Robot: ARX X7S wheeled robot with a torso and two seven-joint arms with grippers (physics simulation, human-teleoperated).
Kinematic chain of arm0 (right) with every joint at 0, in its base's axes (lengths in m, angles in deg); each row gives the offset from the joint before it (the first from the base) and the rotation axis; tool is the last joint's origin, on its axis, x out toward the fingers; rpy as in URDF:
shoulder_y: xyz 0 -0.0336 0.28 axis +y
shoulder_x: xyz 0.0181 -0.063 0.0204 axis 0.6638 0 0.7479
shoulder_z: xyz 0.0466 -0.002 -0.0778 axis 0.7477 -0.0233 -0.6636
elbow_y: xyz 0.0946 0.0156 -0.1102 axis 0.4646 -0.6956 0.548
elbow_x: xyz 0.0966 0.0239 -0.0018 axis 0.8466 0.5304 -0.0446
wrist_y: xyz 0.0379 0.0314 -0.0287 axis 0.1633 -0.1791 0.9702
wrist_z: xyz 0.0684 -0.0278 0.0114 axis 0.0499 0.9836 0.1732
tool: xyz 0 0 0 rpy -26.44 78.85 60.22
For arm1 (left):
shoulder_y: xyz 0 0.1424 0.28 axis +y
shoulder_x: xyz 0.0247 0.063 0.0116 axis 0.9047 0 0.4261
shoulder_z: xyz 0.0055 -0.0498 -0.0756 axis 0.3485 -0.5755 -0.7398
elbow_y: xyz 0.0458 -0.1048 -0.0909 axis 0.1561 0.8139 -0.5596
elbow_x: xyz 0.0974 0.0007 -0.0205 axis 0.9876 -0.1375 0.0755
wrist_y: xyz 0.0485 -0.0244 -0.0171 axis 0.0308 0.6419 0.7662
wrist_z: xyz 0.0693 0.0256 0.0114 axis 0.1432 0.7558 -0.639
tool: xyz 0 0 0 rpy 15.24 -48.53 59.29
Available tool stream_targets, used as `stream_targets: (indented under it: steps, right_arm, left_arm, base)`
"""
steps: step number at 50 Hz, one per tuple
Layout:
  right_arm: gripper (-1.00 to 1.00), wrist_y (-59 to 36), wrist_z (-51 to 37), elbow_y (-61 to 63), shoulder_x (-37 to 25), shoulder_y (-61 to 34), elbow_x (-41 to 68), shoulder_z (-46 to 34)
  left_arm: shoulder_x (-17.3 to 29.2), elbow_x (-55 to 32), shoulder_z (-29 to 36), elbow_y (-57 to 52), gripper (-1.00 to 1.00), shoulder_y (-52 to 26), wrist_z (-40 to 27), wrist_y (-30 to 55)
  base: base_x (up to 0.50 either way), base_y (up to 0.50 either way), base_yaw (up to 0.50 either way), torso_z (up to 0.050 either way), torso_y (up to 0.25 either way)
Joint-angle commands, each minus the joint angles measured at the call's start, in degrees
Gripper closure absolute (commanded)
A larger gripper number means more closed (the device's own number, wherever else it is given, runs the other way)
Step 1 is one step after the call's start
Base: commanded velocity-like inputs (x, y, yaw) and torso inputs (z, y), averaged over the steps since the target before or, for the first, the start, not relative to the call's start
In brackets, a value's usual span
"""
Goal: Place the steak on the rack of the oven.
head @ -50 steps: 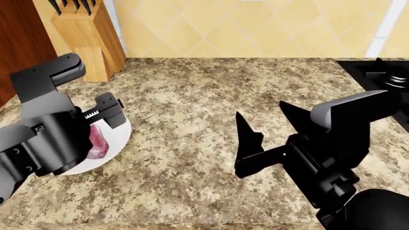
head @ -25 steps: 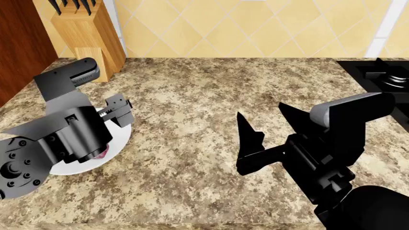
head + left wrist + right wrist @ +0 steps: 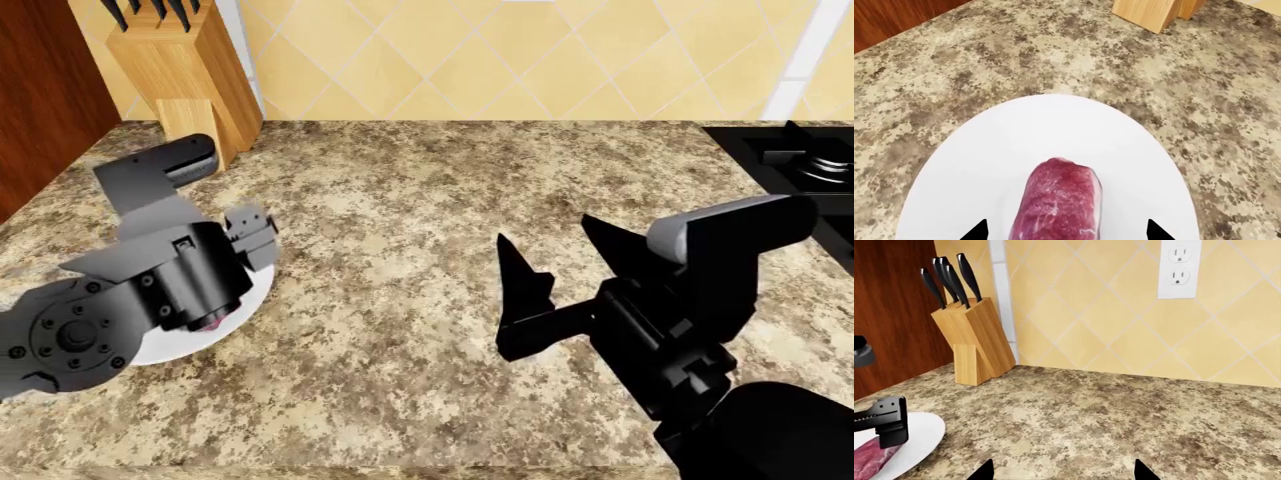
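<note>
The steak (image 3: 1059, 202), pink-red with pale marbling, lies on a white plate (image 3: 987, 160) on the granite counter. My left gripper (image 3: 1065, 231) is open, its two black fingertips straddling the steak's near end without touching it. In the head view the left arm (image 3: 134, 300) covers most of the plate (image 3: 256, 280); only a sliver of steak (image 3: 207, 322) shows. My right gripper (image 3: 561, 270) is open and empty above the counter's middle. The right wrist view shows the steak (image 3: 871, 460) at the edge. The oven and the rack are out of view.
A wooden knife block (image 3: 180, 75) stands at the back left against the tiled wall; it also shows in the right wrist view (image 3: 974, 340). A black gas hob (image 3: 801, 155) sits at the right. A dark wooden panel (image 3: 40, 90) bounds the left.
My left arm has swung over the plate and lowered, now hiding most of the steak in the head view. The right arm has barely moved.
</note>
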Motion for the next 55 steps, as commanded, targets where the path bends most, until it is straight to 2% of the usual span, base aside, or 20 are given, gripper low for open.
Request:
stream_targets:
  steps: [1,25,47,48,55]
  right_arm:
    - [-1.00,-0.6,-1.9,0.6,-0.5,-0.4,2.6,0.5]
    - [-1.00,0.4,-1.8,-0.3,-1.0,-1.0,1.5,-1.0]
    - [-1.00,0.1,-4.7,1.3,-1.9,-1.1,4.9,-0.5]
    - [-1.00,0.1,-4.7,1.4,-1.9,-1.1,4.9,-0.6]
    - [-1.00,0.6,-4.7,1.4,-2.1,-0.9,4.9,-0.6]
  left_arm:
    - [-0.2,-0.9,0.7,1.6,-1.00,0.9,0.5,0.5]
    - [-2.2,-2.2,1.3,3.8,-1.00,2.7,2.1,0.6]
    - [-1.4,-3.9,0.6,2.6,-1.00,4.0,1.7,-0.9]
    - [-1.4,-3.9,0.6,2.5,1.00,4.0,1.6,-0.9]
    - [-1.2,-3.6,0.4,1.8,1.00,3.8,1.9,-1.4]
  base:
    - [0.00,0.00,0.00,0.000,0.000]
    - [0.00,0.00,0.00,0.000,0.000]
    - [0.00,0.00,0.00,0.000,0.000]
    - [0.00,0.00,0.00,0.000,0.000]
    - [0.00,0.00,0.00,0.000,0.000]
